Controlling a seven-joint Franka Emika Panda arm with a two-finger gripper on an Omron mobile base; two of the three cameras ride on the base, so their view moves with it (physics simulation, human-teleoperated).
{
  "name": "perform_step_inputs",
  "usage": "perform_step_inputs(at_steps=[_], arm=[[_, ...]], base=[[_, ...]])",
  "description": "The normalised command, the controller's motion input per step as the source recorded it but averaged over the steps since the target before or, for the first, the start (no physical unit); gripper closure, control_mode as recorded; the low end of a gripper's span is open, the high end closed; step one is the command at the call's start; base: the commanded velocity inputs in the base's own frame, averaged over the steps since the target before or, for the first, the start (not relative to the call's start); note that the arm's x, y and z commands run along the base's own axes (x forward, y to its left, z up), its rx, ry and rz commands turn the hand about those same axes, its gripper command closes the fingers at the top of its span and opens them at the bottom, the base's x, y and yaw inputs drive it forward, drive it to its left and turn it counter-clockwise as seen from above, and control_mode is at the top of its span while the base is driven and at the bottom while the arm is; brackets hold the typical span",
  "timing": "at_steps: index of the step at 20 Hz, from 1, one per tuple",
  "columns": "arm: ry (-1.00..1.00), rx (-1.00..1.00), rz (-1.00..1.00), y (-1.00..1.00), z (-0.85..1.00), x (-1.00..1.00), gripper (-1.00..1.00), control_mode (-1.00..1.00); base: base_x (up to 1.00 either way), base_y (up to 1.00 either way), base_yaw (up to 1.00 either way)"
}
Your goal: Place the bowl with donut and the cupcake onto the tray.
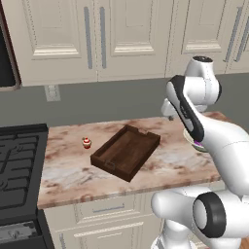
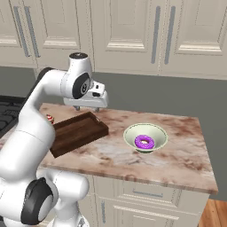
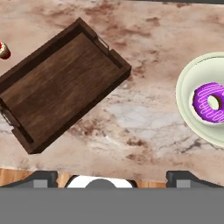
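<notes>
The dark wooden tray (image 1: 126, 151) (image 2: 77, 132) (image 3: 57, 83) lies at an angle on the marble counter with nothing in it. To its right stands the cream bowl (image 2: 131, 135) (image 3: 186, 96) holding the purple-frosted donut (image 2: 144, 142) (image 3: 210, 103); in the left base view my arm covers most of the bowl (image 1: 187, 136). The tiny cupcake (image 1: 86, 142) (image 2: 49, 118) (image 3: 3, 50) stands on the counter just left of the tray. My gripper (image 2: 87, 108) (image 3: 113, 177) hovers above the counter between tray and bowl, pointing down, open and holding nothing.
A black stove (image 1: 19, 165) adjoins the counter on the left. Wall cabinets and a grey backsplash with an outlet (image 1: 51, 92) run behind. The counter ends a little to the right of the bowl (image 2: 208, 168), with wooden floor below.
</notes>
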Motion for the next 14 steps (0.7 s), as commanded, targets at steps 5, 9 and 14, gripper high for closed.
perform_step_inputs(at_steps=[5,9,14], arm=[[0.0,-0.06,0.0,-0.27,-0.27,0.02,-1.0,-1.0],[0.0,-0.07,0.0,-0.24,-0.23,0.1,-1.0,-1.0],[0.0,-0.08,0.0,-0.21,-0.22,0.1,-1.0,-1.0]], base=[[0.0,0.0,0.0],[0.0,0.0,0.0],[0.0,0.0,0.0]])
